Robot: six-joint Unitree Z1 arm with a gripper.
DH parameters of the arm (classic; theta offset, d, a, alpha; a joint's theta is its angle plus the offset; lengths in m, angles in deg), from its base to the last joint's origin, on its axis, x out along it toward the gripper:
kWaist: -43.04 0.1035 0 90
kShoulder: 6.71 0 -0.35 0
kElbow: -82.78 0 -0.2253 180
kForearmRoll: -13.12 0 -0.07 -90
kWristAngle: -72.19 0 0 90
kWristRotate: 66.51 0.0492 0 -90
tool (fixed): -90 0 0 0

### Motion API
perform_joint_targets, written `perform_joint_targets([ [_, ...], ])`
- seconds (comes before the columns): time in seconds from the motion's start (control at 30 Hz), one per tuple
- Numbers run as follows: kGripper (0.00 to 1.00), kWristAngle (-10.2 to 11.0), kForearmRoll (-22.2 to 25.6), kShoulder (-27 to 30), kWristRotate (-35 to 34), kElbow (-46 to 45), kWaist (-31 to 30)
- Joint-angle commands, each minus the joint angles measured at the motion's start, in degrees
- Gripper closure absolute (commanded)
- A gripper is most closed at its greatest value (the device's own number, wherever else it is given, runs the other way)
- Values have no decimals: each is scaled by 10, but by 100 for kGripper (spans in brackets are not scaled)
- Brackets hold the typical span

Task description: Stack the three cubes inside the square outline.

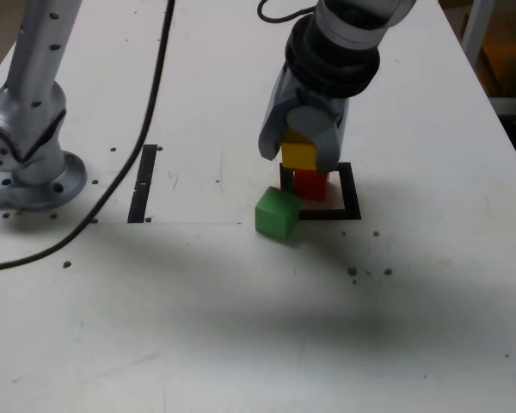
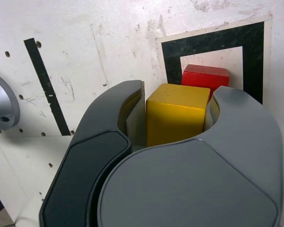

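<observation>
In the exterior view my gripper reaches down over the square outline and is shut on the yellow cube. That cube rests on or just above the red cube, which stands inside the outline. The green cube lies on the table just outside the outline's near corner, on the exterior view's left of it. In the wrist view the yellow cube sits between both jaws of the gripper, with the red cube partly hidden behind it inside the black square outline.
The arm's grey base stands at the exterior view's left, with a black cable running past it. A single black tape strip lies between base and outline. Small dark specks dot the white table.
</observation>
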Motion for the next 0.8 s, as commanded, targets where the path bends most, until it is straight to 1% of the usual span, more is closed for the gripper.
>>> perform_joint_targets([
  [0.0,72,1,-3,-4,-5,0,0],
  [0.27,72,9,-5,-8,-8,6,0],
  [0.37,70,11,-6,-9,-8,7,0],
  [0.47,67,10,-7,-10,-8,7,-1],
  [0.63,67,7,-7,-14,-8,7,-2],
  [0.77,61,6,-6,-16,-8,7,-2],
])
